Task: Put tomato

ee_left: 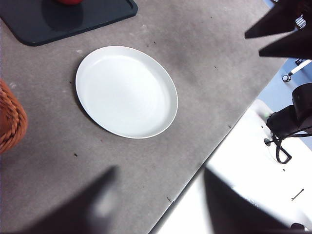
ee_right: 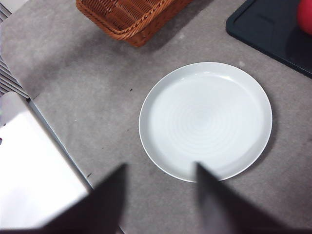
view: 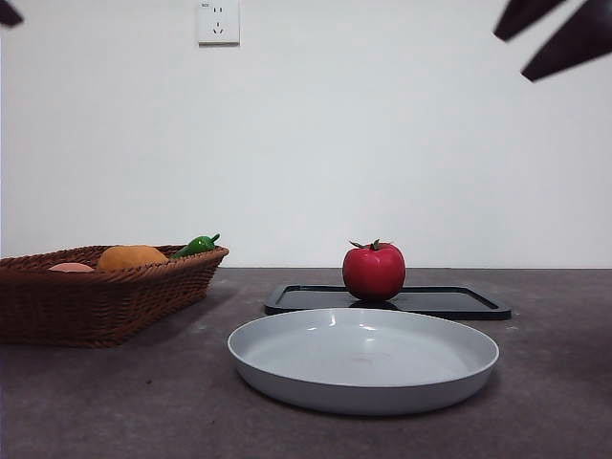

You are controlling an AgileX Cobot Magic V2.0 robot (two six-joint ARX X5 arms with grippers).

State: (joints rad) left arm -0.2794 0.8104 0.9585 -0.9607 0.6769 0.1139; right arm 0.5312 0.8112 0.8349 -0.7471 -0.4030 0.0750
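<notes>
The tomato (view: 374, 272) stands upright on the black tray (view: 449, 302) toward the far edge of the surface (view: 115, 402), stem up, clear of everything else, so it can be approached from above without anything in the way. Just in front of the tray, nearer the front edge, lies the white plate (view: 363, 382), bare inside. The wicker basket (view: 96, 296) sits well apart toward one side edge, holding an orange fruit (view: 131, 256), a green pepper (view: 196, 246) and something pale pink I cannot identify. Neither arm is at work any more: the left gripper (ee_left: 158, 200) and the right gripper (ee_right: 158, 195) both hang high, out to either side of the plate, each with its fingers apart and holding nothing, which suits a rest pose after the work. The grasp on the tomato is already over.
</notes>
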